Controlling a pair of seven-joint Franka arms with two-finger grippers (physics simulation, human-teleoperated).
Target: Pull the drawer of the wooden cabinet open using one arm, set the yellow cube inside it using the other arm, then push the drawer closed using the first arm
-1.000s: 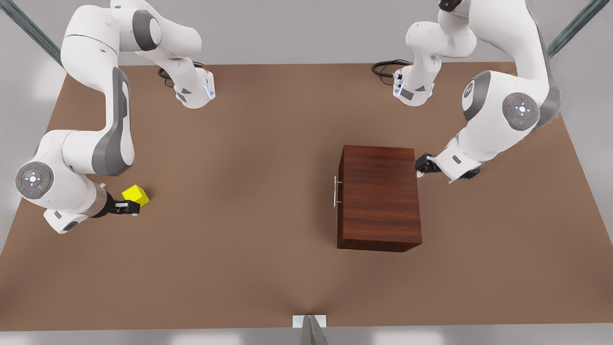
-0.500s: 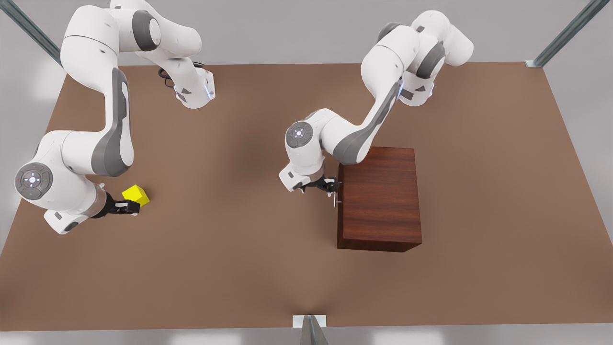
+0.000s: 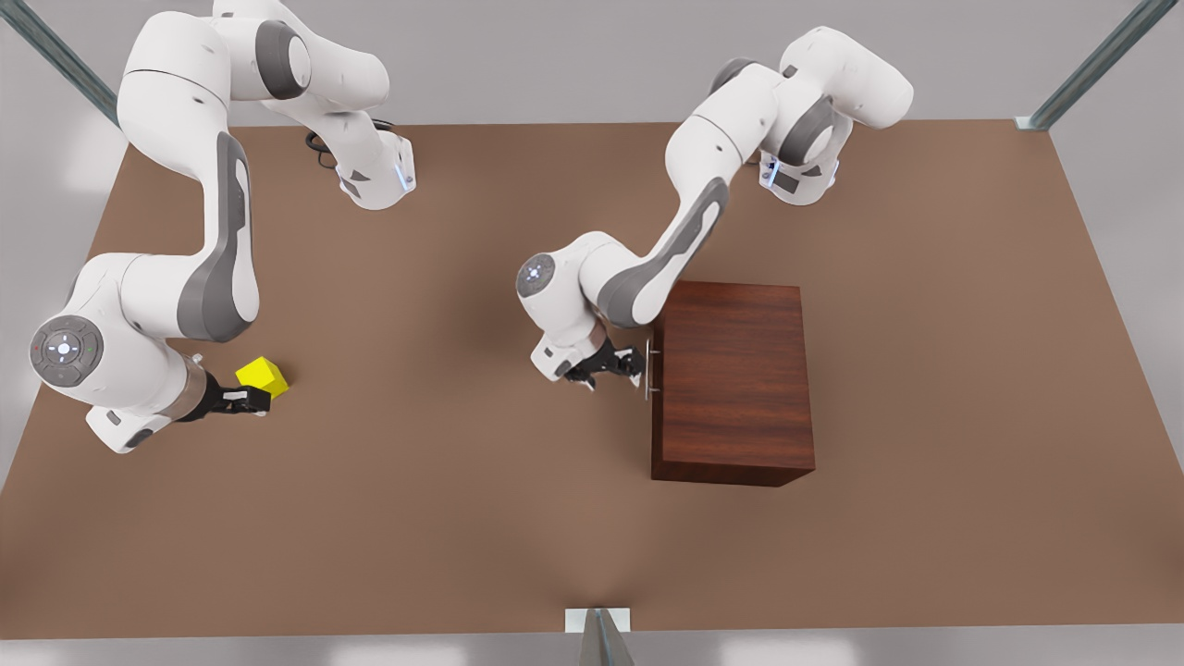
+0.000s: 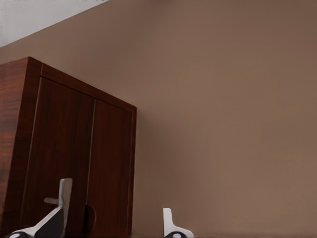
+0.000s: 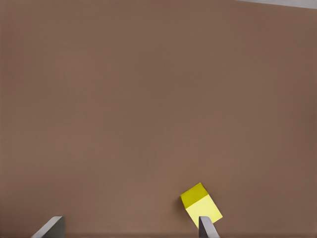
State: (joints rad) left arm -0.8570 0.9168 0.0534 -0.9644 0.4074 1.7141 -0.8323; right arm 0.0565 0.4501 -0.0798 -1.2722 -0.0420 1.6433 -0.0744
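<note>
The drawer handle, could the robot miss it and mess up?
Maybe. The left gripper is open beside the silver handle, one finger near the bar, so closing now might only clip it and slip. The drawer is shut, so a weak grip may drag the wooden cabinet. The yellow cube sits off-centre by the open right gripper and may get nudged.

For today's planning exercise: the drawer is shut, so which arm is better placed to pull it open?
The left. Its hand, open, is right at the drawer's handle. The right hand, open, waits by the yellow cube, far from the cabinet.
</note>
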